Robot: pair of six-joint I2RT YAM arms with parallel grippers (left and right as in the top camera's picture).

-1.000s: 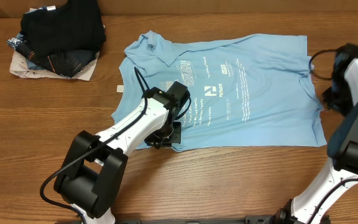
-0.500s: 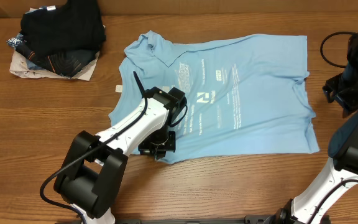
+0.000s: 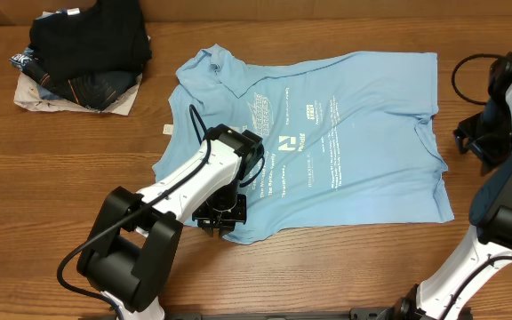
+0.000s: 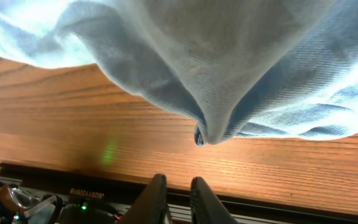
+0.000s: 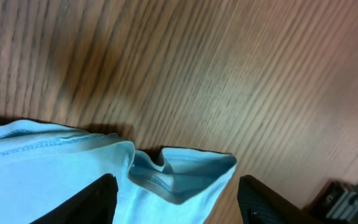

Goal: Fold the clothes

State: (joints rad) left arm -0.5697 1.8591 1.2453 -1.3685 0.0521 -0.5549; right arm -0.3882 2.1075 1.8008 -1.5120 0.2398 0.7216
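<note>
A: One garment matters here: the sky-blue T-shirt, spread print-up in the middle of the table. Which way does it run?

B: Its longer side goes from 9 to 3 o'clock in the overhead view, with a rumpled, collar-like corner at about 10.

A: And the arms?

B: The left gripper sits at the shirt's 7 o'clock corner, right on the near edge. Its fingers are barely parted and nothing is between them (a puckered peak of cloth hangs just beyond the tips). The right gripper hovers just off the 3 o'clock edge, spread wide and holding nothing, with a curled bit of edge beneath it.

A: Which is nearer?

B: Left, I judge, since it is already at the cloth. A fold would likely carry that near edge toward 12. The dark pile at 10 o'clock lies well apart.
</note>
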